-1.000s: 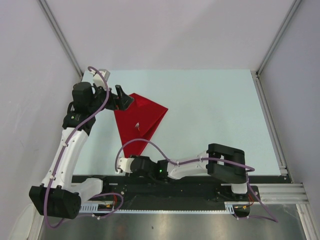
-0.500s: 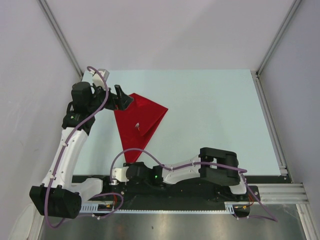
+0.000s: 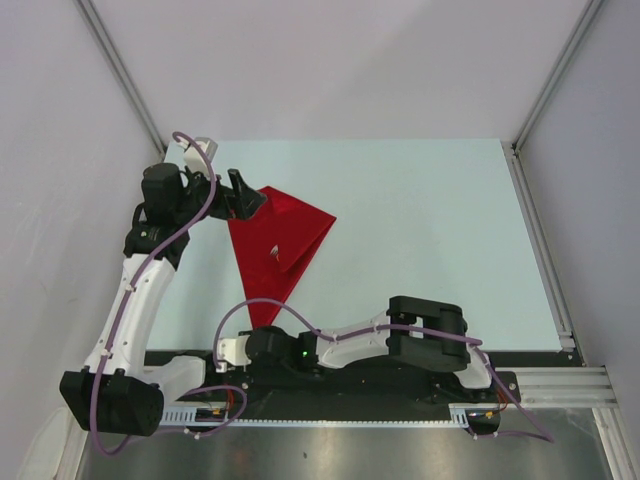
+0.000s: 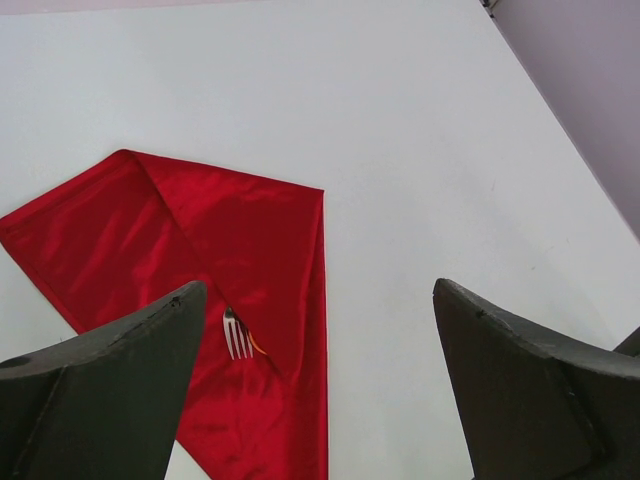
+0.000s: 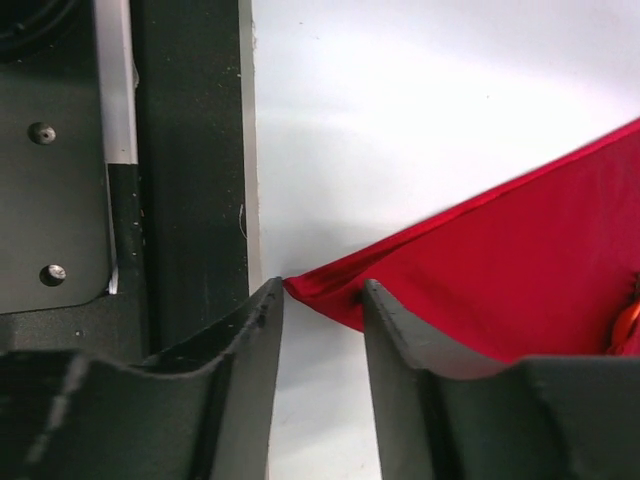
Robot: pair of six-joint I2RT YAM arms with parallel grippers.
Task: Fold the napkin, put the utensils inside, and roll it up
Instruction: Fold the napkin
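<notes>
**Folded red napkin (image 3: 280, 232) on the pale table (image 3: 430, 230), one gripper at each end.**

Surroundings: a black base plate (image 5: 190, 200) with a silver rail borders the table's near edge, just beside the right gripper (image 5: 322, 290). A purple cable (image 3: 290, 303) arches over the napkin's near tip in the top view. The napkin lies as a long triangle at the table's left side, with the fork (image 4: 238, 338) and a sliver of an orange utensil (image 4: 259, 346) showing at its fold. The left gripper (image 4: 318, 288) hangs above the far corner, jaws wide apart, holding nothing. The right gripper's jaws stand a narrow gap apart with the napkin's near tip between them. The tip touches one finger (image 5: 262, 330); whether it is pinched cannot be told.
</notes>
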